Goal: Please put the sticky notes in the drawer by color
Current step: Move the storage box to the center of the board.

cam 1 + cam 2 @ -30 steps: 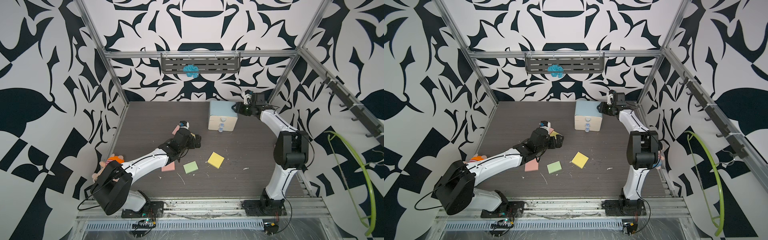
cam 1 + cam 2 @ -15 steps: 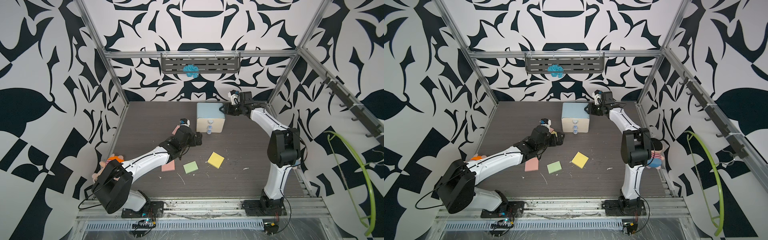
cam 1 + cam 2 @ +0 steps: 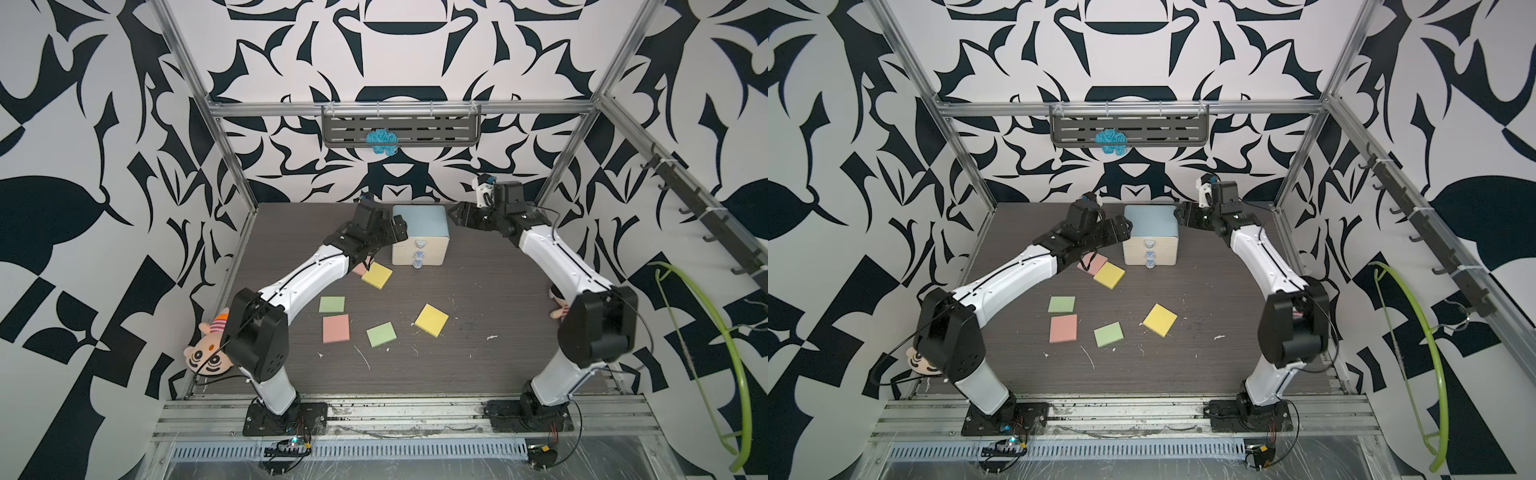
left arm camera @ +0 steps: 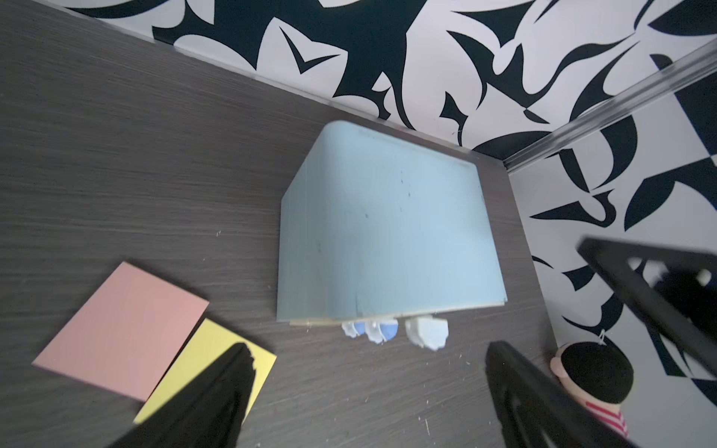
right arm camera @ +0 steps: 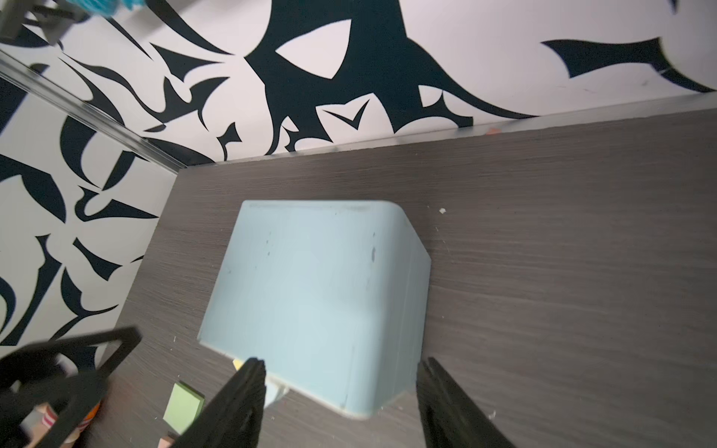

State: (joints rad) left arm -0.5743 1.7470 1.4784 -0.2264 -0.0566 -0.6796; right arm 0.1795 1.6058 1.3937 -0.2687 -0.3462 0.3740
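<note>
**Both arms at the chest, every front shut**

We look down on a dark wood-grain tabletop (image 3: 478,332) boxed in by black-and-white patterned walls (image 3: 124,124).

Our left gripper (image 4: 368,391) hangs with its jaws spread wide and empty. In its wrist view the three round bluish-white knobs (image 4: 388,329) sit just past the fingertips, within the span of the gap. They run in a vertical column down the cream front of the small pale blue boxy drawer (image 3: 419,220). It stands at the back of the table, front facing the arm bases, and all three fronts look shut.

Our right gripper (image 3: 457,214) hovers at the chest's upper right edge, jaws apart and holding nothing. We cannot tell whether a finger touches the shell.

We judge the right arm better placed for the coming pull. The left one is at the chest's left side, and a drawer would slide out toward the bases.

A thin square pink sticky note (image 3: 1090,262) and a yellow sticky note (image 3: 1109,275) lie touching, just off the chest's front left, under the left forearm. Nearer the bases lie a light green sticky note (image 3: 332,304), a second pink sticky note (image 3: 336,328), a second light green sticky note (image 3: 381,334) and a second yellow sticky note (image 3: 432,320). None of the six is stowed yet.

We can read no brand, label or writing anywhere.
</note>
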